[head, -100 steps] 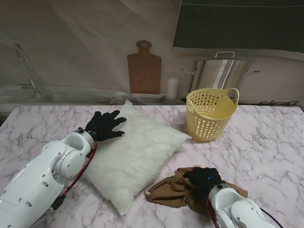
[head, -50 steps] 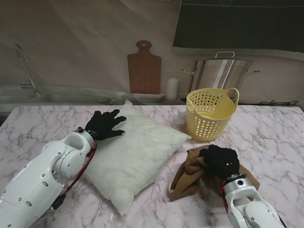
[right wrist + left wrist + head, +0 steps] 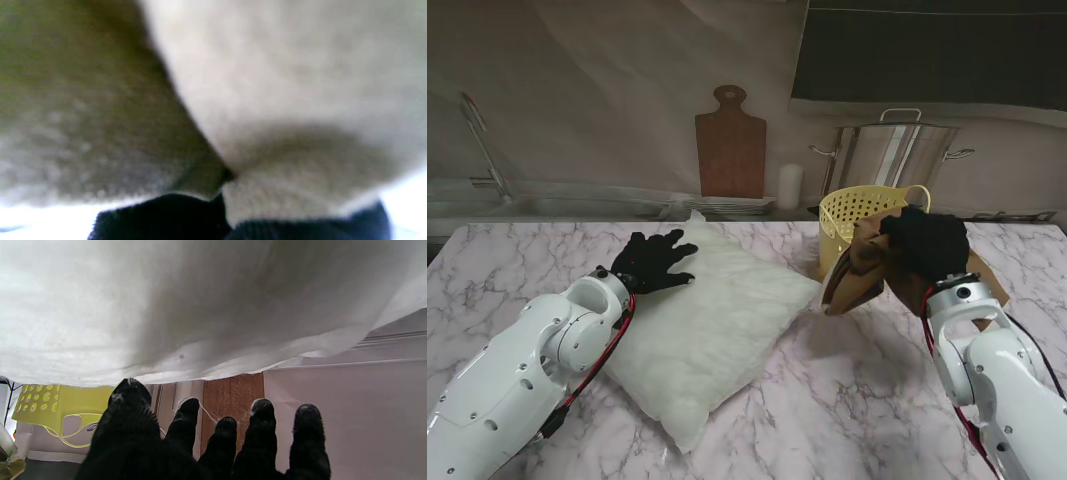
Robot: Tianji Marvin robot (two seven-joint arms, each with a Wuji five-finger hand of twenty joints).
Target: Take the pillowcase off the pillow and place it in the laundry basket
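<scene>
Stand view: right hand (image 3: 924,240) grips the bunched brown pillowcase (image 3: 859,268), lifted just at the laundry basket (image 3: 844,209) rim. Left hand (image 3: 653,262), fingers spread, hovers just above the bare pillow (image 3: 717,325) left of that basket.

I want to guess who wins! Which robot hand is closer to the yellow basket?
The right hand. It holds the brown pillowcase up right at the basket. The left hand hovers over the white pillow, farther away.

marble table (image 3: 857,400) | on it: white pillow (image 3: 712,330), yellow basket (image 3: 852,215)
</scene>
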